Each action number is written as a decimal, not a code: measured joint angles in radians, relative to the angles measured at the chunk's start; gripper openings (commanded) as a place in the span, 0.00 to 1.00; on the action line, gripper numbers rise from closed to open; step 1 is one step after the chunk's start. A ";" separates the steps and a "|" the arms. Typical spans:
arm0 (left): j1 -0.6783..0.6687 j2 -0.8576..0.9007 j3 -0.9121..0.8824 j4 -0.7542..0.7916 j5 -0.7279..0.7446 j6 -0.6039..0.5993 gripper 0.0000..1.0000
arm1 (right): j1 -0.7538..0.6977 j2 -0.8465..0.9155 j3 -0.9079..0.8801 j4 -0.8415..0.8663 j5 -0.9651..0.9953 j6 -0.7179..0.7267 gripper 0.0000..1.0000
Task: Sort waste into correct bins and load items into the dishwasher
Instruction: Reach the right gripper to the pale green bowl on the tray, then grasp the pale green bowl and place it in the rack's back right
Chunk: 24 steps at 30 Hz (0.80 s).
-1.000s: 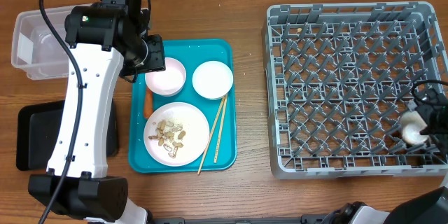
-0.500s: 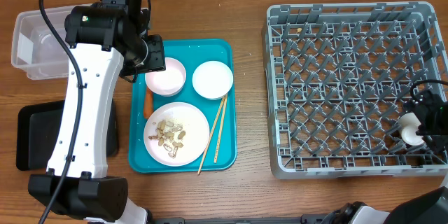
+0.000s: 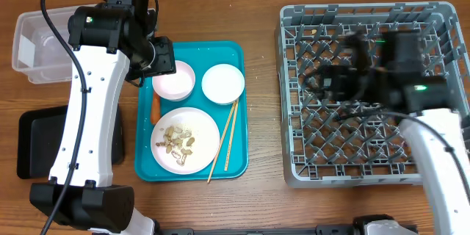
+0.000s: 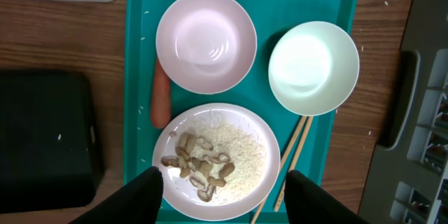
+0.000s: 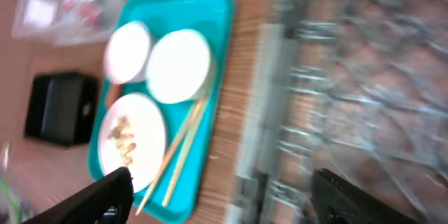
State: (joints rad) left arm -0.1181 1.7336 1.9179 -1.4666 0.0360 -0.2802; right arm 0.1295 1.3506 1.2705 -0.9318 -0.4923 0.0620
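Observation:
On the teal tray (image 3: 235, 165) lie a white bowl (image 3: 174, 79), a white dish (image 3: 222, 83), a plate of peanut shells and crumbs (image 3: 185, 139), a carrot (image 3: 155, 106) and chopsticks (image 3: 224, 141). My left gripper (image 4: 224, 176) is open and empty above the bowl behind the plate; the carrot (image 4: 160, 101) lies to the left of it. My right gripper (image 3: 323, 81) is blurred over the left part of the grey rack (image 3: 367, 15). In the right wrist view its jaws (image 5: 220, 178) are wide open and empty, with the chopsticks (image 5: 183, 143) to the left.
The clear tub (image 3: 33, 48) stands at the back left. The black tray (image 3: 37, 143) lies in front of it, partly under my left arm. A strip of bare wood separates the teal tray from the rack.
My right arm has swung from the rack's right edge leftward across the rack. The white thing at its jaws no longer shows. My left arm has not moved.

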 measured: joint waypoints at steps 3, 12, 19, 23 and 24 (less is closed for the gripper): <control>0.000 0.000 0.000 -0.003 -0.004 -0.003 0.57 | 0.164 0.042 0.002 0.076 0.074 0.039 0.84; 0.210 0.000 0.000 -0.083 -0.037 -0.011 0.62 | 0.388 0.315 0.171 0.097 0.328 0.101 0.90; 0.380 0.000 0.000 -0.083 -0.031 -0.037 0.63 | 0.409 0.509 0.234 0.227 0.386 0.136 0.75; 0.381 0.000 0.000 -0.083 -0.021 -0.037 0.63 | 0.435 0.613 0.234 0.298 0.404 0.167 0.60; 0.381 0.000 0.000 -0.083 -0.021 -0.039 0.63 | 0.436 0.626 0.234 0.301 0.405 0.177 0.58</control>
State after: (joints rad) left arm 0.2634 1.7336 1.9179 -1.5494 0.0151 -0.3191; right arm 0.5659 1.9762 1.5047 -0.6312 -0.0872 0.2386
